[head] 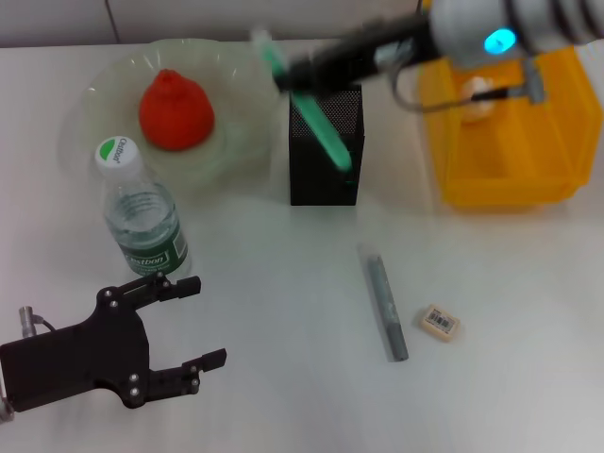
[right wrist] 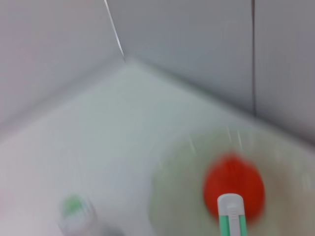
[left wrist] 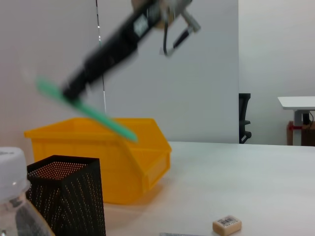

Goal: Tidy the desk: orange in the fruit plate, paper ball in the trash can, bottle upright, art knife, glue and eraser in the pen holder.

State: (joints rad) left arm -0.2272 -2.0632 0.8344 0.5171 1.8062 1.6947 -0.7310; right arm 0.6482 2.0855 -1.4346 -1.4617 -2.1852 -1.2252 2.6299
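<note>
The desk (head: 283,283) is smooth, matt white. The pen holder (head: 325,151) is black metal mesh, finely perforated. The trash can (head: 510,151) is glossy yellow plastic. The fruit plate (head: 104,94) is translucent pale-green, smooth and shiny. The orange (head: 176,111) has a matt, bumpy skin. The bottle (head: 142,222) is clear plastic with a white cap. The eraser (head: 440,322) is matt beige with a printed label. The left hand (head: 189,326) is matt black.

Clear plastic water bottle (head: 143,215), near left: dark green label and white cap both carry the brand name "C'estbon". Small beige eraser (head: 440,322), near right: barcode label, digits illegible.
</note>
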